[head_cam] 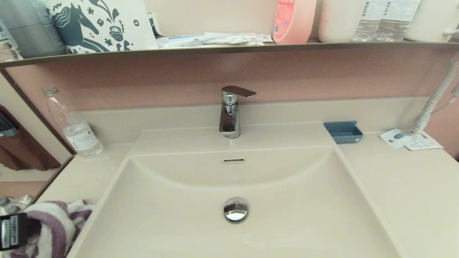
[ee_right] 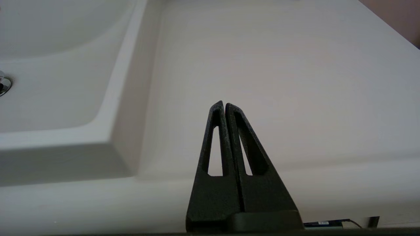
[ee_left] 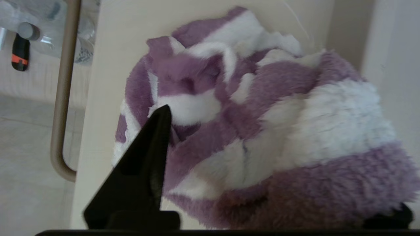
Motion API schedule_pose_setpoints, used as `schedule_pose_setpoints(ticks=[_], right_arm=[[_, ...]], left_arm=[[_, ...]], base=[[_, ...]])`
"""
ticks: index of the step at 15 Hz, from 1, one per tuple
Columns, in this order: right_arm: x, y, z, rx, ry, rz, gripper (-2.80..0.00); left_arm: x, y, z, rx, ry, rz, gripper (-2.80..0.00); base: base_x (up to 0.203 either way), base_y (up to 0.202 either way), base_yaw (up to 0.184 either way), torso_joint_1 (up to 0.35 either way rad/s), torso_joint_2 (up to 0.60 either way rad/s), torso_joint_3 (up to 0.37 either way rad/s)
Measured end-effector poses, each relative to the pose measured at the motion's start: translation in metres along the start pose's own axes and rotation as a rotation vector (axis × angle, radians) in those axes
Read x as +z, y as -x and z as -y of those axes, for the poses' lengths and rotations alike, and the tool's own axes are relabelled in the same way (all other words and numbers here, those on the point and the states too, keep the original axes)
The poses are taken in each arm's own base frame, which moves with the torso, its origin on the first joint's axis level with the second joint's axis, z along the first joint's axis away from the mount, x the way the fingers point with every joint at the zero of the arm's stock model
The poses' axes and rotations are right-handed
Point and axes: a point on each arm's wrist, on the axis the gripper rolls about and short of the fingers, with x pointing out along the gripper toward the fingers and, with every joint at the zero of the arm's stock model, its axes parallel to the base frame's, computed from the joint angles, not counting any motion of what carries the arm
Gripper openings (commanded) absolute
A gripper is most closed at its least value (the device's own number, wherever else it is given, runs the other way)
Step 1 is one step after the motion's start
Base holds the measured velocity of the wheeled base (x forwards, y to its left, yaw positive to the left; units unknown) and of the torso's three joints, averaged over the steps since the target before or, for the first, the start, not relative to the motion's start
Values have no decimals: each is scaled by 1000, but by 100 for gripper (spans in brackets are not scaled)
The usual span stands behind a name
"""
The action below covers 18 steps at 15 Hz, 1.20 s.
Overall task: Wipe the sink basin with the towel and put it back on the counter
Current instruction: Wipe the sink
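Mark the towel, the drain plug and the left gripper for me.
towel (ee_left: 262, 131): left wrist view, on a white stripe mid-bundle.
drain plug (head_cam: 236, 209): head view, centre of its chrome cap.
left gripper (ee_left: 279, 157): left wrist view, midway between its fingertips, astride the towel.

Left gripper (head_cam: 14, 231) cut by head view's edge; its far finger buried under towel (ee_left: 262, 131), grip unclear. Towel's near end beneath gripper cut off.
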Motion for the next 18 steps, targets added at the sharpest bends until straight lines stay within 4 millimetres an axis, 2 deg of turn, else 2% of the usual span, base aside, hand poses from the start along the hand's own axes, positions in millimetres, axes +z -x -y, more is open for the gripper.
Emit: schedule_pose_setpoints(ticks=[3, 7, 13, 18], right_arm=[[0, 0, 0, 0, 0, 0, -280], [0, 0, 0, 0, 0, 0, -280], [0, 0, 0, 0, 0, 0, -280], [0, 0, 0, 0, 0, 0, -280]], left_arm=[[15, 7, 0, 8, -115, -120, 0], [26, 9, -3, 9, -269, -270, 0], [52, -7, -13, 17, -321, -351, 0], [76, -6, -14, -65, -350, -435, 0]], base=[[0, 0, 0, 0, 0, 0], [0, 0, 0, 0, 0, 0], [0, 0, 0, 0, 0, 0], [0, 0, 0, 0, 0, 0]])
